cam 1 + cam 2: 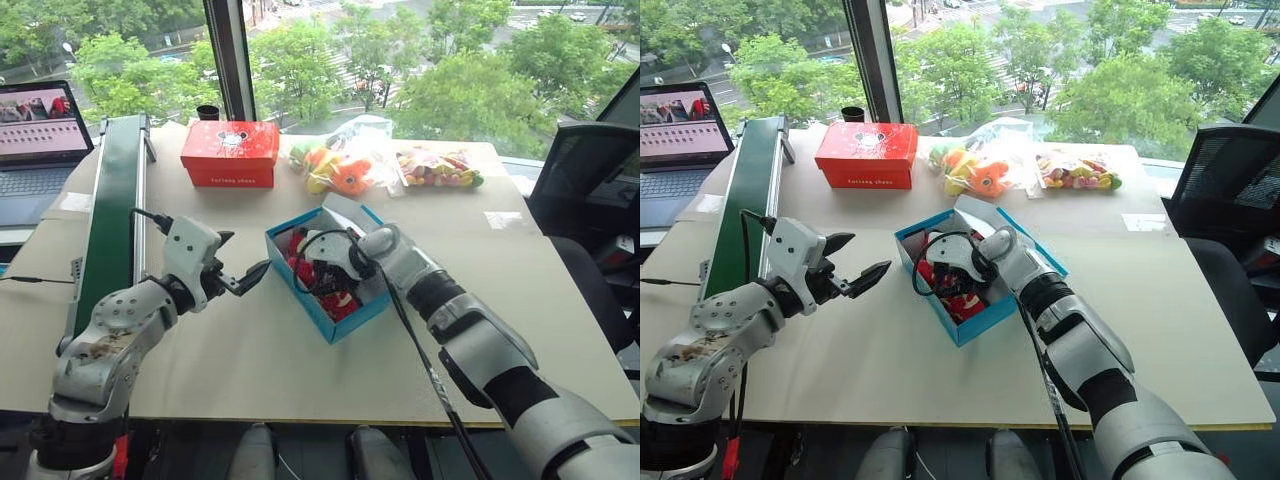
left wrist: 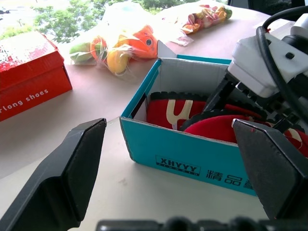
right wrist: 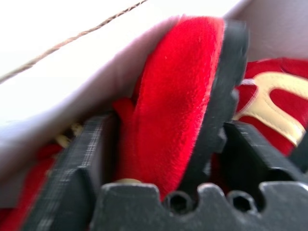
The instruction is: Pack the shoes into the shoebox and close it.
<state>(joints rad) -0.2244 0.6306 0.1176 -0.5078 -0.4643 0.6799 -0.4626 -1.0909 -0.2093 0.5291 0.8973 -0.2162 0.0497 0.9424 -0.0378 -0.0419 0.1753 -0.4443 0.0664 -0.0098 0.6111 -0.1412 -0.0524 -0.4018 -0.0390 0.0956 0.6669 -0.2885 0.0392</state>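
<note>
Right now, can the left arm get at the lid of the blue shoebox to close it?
Probably not directly. The lid stands open at the far end of the shoebox, the right gripper reaches into the box over the shoes, and the left gripper hangs open at the near corner.

Both head views look forward and down over the table (image 1: 250,370), the left wrist view faces the shoebox (image 2: 192,154) closely from its side, and the right wrist view sits inside it against the shoes (image 3: 178,106).

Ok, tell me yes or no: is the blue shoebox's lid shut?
No, the shoebox stands open, with the red shoes showing inside its white walls.
</note>
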